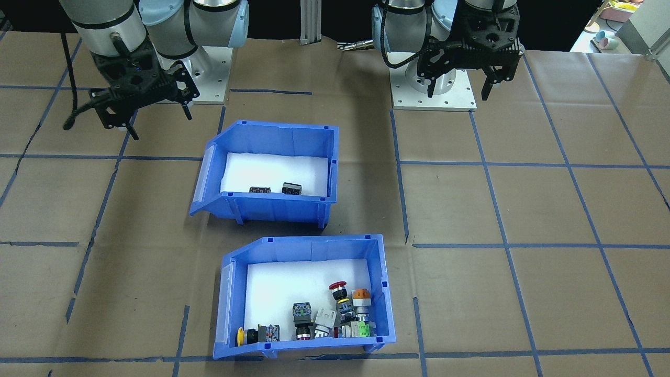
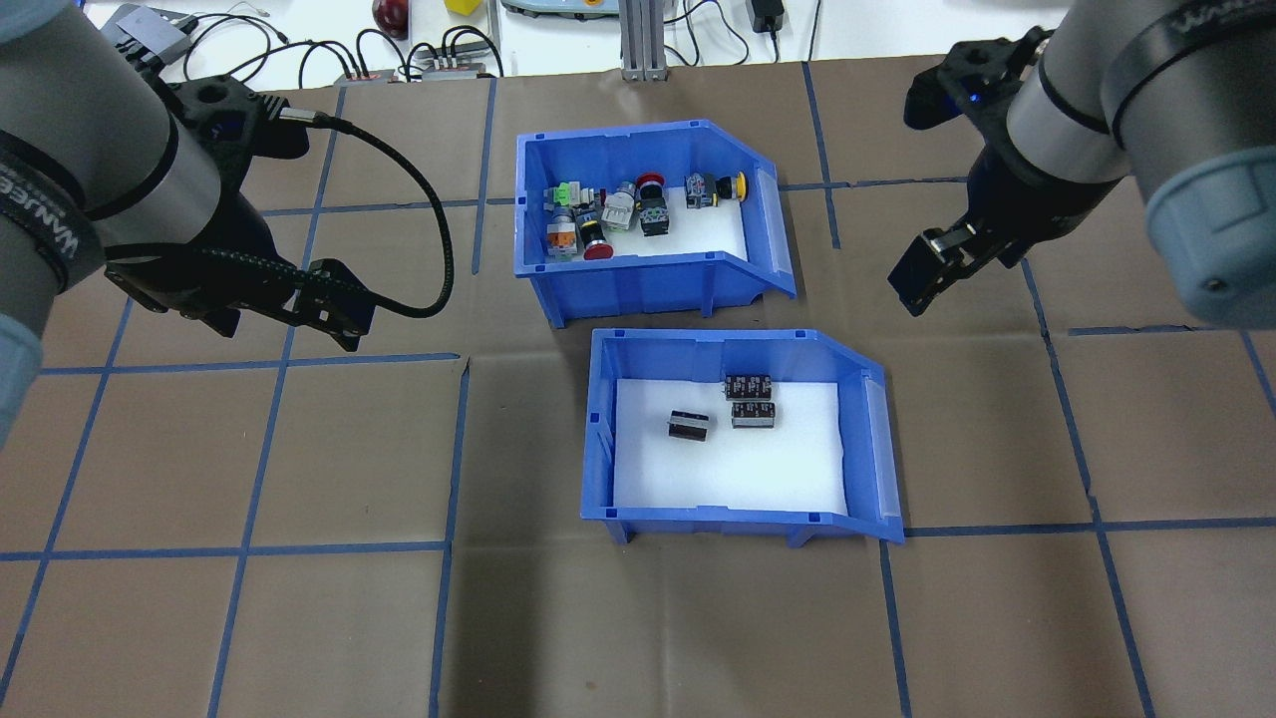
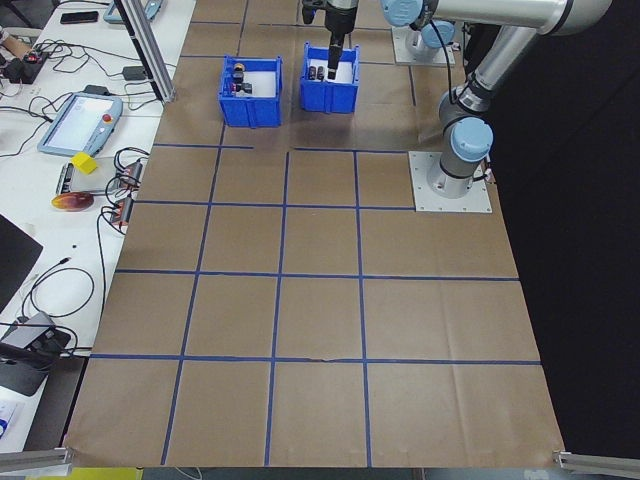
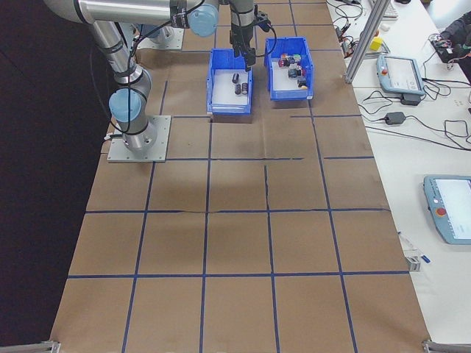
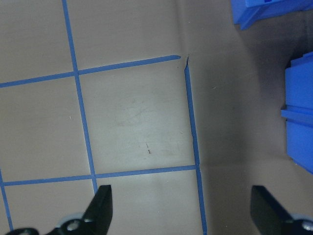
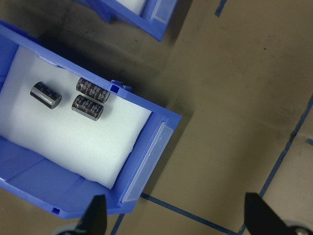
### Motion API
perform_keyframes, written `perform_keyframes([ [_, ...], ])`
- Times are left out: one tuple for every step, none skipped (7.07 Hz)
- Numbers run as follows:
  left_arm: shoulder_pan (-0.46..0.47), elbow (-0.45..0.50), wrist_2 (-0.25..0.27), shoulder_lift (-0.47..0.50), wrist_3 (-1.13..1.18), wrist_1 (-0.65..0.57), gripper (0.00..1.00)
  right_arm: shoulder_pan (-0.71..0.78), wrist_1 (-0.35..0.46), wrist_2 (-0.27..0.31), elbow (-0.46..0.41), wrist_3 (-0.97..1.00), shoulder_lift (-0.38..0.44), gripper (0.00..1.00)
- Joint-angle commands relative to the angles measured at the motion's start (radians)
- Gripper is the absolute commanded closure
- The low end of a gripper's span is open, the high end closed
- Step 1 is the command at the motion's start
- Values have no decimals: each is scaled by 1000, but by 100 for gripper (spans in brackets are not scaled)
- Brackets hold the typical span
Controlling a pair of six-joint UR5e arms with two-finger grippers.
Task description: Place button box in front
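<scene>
Between the fingers of the left gripper (image 5: 178, 208) lay nothing but brown paper and blue tape — jaws spread wide, holding nothing, off to the left of both bins. The right gripper (image 6: 173, 215) was just as wide and just as empty, hanging over the table by the open mouth of the capacitor bin (image 2: 738, 439), whose three dark cylinders showed in its wrist view. Neither arm touched anything.

The button box (image 2: 648, 224) sat on the far side of that bin from the robot, the two nearly touching, both mouths facing the robot's right.

Plenty could go wrong from here, I judged. The bins were identical blue shells, and the right gripper was nearer the wrong one — a grab there would move the wrong bin. With so little room between them, dragging one could shove the other. A tilted lift might spill the loose switches (image 2: 618, 211) off the foam.
</scene>
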State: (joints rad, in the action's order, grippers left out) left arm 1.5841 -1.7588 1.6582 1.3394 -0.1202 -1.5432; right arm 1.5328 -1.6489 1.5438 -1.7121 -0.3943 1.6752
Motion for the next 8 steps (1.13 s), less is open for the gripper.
perform_keyframes([
  [1,-4,0,-2,1,0,1,-6,38,-4,86,266,-75,0],
  [1,-5,0,-2,-1,0,1,-6,50,-2,88,316,-93,0],
  [1,-5,0,-2,-1,0,1,-6,52,7,88,328,-97,0],
  [1,-5,0,-2,-1,0,1,-6,52,9,83,328,-97,0],
  [1,-5,0,-2,-1,0,1,-6,52,9,81,328,-95,0],
  [1,-5,0,-3,-1,0,1,-6,52,9,81,328,-95,0],
  [1,-5,0,-3,-1,-2,1,-6,52,9,81,328,-95,0],
  [1,-5,0,-3,-1,-2,1,-6,51,9,81,328,-95,0],
])
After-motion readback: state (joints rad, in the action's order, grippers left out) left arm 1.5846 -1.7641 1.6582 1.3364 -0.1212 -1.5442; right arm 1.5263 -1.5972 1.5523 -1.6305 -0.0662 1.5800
